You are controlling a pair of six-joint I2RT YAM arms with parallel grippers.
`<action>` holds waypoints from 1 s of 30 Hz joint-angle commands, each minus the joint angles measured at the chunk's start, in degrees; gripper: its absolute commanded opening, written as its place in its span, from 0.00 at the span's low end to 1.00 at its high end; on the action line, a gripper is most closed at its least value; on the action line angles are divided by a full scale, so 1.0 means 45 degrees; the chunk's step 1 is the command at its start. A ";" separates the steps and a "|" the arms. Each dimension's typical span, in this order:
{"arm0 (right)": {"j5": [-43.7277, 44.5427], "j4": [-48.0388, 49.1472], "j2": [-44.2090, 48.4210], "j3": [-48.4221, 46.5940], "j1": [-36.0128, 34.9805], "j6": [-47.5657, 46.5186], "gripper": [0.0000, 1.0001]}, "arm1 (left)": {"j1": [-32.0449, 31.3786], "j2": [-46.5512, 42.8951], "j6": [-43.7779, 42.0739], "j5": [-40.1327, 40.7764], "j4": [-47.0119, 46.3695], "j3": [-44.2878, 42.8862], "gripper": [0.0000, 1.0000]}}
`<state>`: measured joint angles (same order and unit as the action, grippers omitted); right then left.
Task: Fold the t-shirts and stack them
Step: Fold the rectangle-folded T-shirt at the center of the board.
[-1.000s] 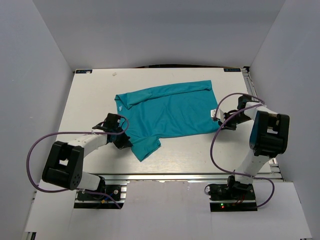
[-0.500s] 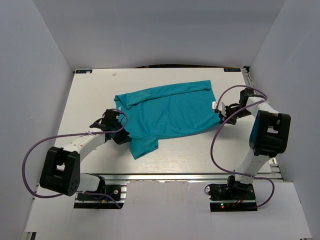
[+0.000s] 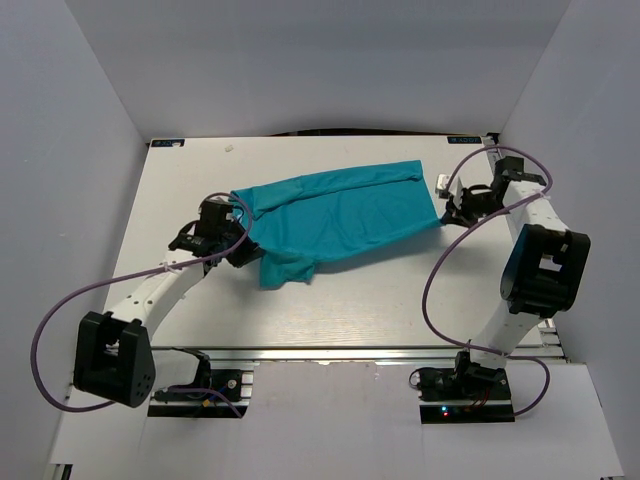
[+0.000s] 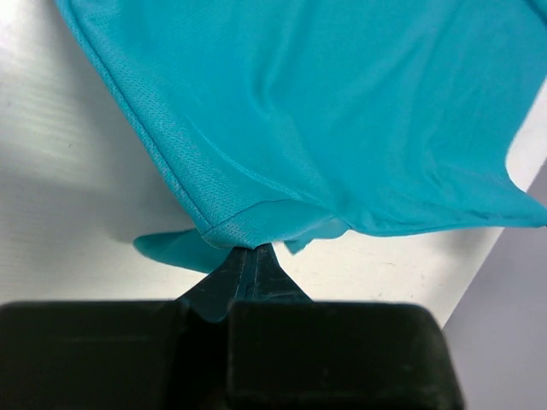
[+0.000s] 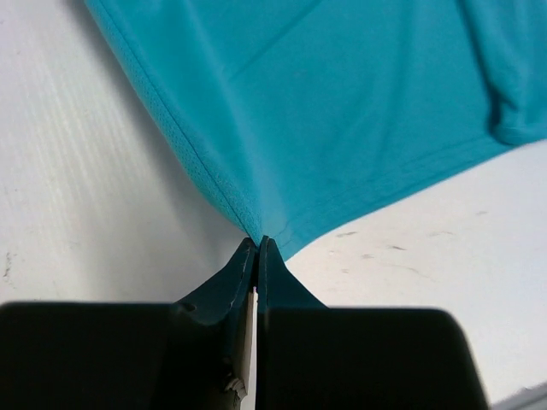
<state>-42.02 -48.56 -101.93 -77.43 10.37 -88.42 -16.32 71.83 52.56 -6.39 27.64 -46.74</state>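
Note:
A plain teal t-shirt (image 3: 345, 215) lies stretched across the middle of the white table, partly lifted at both ends. My left gripper (image 3: 240, 250) is shut on its near left edge; in the left wrist view the hemmed fabric (image 4: 282, 111) rises from the closed gripper tips (image 4: 248, 249), with a loose flap (image 4: 171, 249) hanging below. My right gripper (image 3: 447, 210) is shut on the shirt's right corner; in the right wrist view that teal corner (image 5: 342, 111) comes to a point between the closed gripper tips (image 5: 258, 241). A sleeve (image 3: 285, 270) droops near the left gripper.
The white table (image 3: 330, 310) is walled by grey panels on three sides. A metal rail (image 3: 330, 352) runs along the near edge by the arm bases. Purple cables (image 3: 435, 270) loop from both arms. A small mark (image 3: 230, 148) sits at the back left.
Both grippers have moved away from the arm bases toward the back, carrying the shirt's near edge with them. The right gripper has closed on the corner. The shirt now looks narrower and drawn taut.

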 commanded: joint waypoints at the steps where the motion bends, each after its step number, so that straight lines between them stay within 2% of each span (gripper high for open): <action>1: -0.0974 -0.0148 0.0249 -0.1054 0.0234 0.0897 0.00 | 0.0032 -0.0494 -0.0195 0.0288 0.0186 -0.0823 0.00; 15: -0.0662 0.1999 -0.0630 -0.1856 0.0332 0.3591 0.00 | 0.1789 0.0636 -0.0623 -0.0278 -0.0380 -0.2327 0.00; 30: -0.0370 0.4285 -0.2016 -0.3670 0.0118 0.6348 0.00 | 0.2395 0.3079 -0.1698 -0.0844 -0.0790 -0.4339 0.00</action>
<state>-44.10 -33.63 -109.38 -90.48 11.29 -63.44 -6.61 84.97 46.78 -9.93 25.21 -63.66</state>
